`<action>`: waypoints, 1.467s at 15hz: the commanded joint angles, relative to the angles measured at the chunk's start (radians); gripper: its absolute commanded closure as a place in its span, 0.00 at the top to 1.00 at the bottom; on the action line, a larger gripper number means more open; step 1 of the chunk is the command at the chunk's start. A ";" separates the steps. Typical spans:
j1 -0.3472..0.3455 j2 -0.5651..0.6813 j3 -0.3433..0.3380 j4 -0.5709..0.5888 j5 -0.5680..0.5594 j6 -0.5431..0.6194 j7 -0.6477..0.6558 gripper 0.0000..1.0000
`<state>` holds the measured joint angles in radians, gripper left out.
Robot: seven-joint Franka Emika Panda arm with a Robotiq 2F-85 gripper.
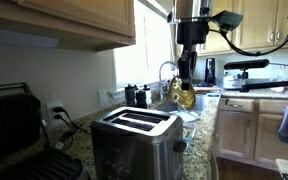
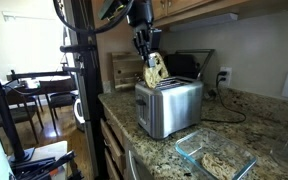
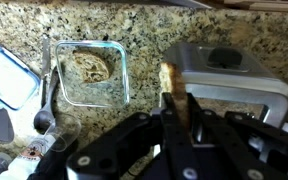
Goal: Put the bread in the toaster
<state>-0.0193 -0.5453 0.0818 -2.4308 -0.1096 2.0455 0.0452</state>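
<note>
The toaster point(image 1: 136, 143) is a brushed-steel box with two long slots; it stands on the granite counter in both exterior views point(image 2: 168, 107) and at the right of the wrist view point(image 3: 224, 82). My gripper point(image 2: 147, 62) is shut on the bread point(image 2: 155, 70), a golden-tan piece held upright just above the toaster's top. In an exterior view the gripper point(image 1: 185, 88) holds the bread point(image 1: 184, 97) beyond the toaster. In the wrist view the bread point(image 3: 174, 88) sticks up between my fingers point(image 3: 181, 118), over the toaster's near edge.
A glass dish point(image 2: 216, 157) with food stands on the counter in front of the toaster, also in the wrist view point(image 3: 87, 70). A black grill press point(image 1: 19, 125) sits beside the toaster. A power cord point(image 2: 224, 108) runs to the wall. Upper cabinets point(image 1: 74, 25) hang overhead.
</note>
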 commanded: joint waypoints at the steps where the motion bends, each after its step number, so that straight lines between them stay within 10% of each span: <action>1: 0.031 -0.127 0.027 -0.066 -0.001 -0.039 0.051 0.06; 22: 0.026 -0.027 0.058 -0.018 -0.051 0.034 0.076 0.06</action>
<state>-0.0014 -0.5794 0.1269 -2.4601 -0.1385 2.0697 0.0838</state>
